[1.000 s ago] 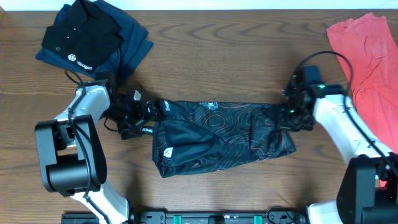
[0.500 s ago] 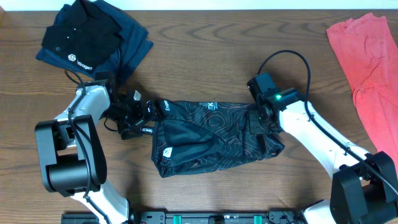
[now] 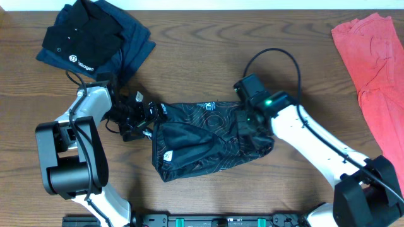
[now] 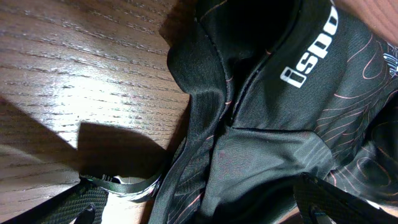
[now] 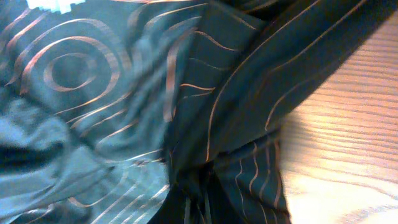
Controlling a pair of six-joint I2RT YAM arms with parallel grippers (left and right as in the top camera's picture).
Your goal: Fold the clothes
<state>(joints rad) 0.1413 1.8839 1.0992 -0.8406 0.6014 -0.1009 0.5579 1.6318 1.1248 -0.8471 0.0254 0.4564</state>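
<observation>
From overhead, the black jersey lies bunched in the middle of the wooden table, its fine orange-white contour lines showing on top. The right gripper is clamped on the jersey's right end. A second ago it stood well out to the right; it has since swung left across the table and taken that end with it. The garment now reads shorter and thicker, with its right edge doubled in toward the centre. The left gripper sits at the jersey's left end with its jaws spread wide, and neither it nor its arm has shifted. A black polo lies in the far left corner and a coral-red garment along the right edge, both well apart from the jersey and unchanged. In the left wrist view, the two fingertips stand far apart at the bottom corners, and the jersey's collar with its white lettering lies on the wood between and beyond them, not pinched. In the right wrist view, striped fabric fills nearly everything and gathers into tight folds at the bottom centre. The closed fingertips show there on top of the fabric, and bare wood shows at the right.
</observation>
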